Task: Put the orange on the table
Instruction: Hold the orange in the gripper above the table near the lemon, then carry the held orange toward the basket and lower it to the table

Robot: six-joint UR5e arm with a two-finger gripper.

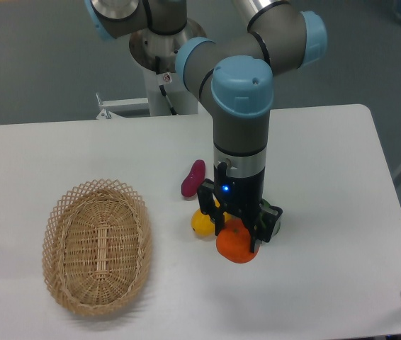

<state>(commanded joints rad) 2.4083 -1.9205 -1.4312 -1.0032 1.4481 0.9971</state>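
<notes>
At far left your wicker basket (96, 246) lies apart from the work; the purple vegetable (193, 178) and yellow fruit (202, 222) lie just left of the claw (237, 237). The claw grips the orange (236, 244) directly beneath it, well above the worktop (328, 212). The orange is clear of the surface, and the fingertips are partly hidden.

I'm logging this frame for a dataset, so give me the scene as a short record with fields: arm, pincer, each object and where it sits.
arm: reaches down from the rear over the middle of the table
pincer: pointing down, shut on the orange
orange: between the fingers, well above the tabletop; no contact
yellow fruit: on the table, just left of the orange
purple vegetable: on the table, behind the yellow fruit
wicker basket: front left, empty
</notes>
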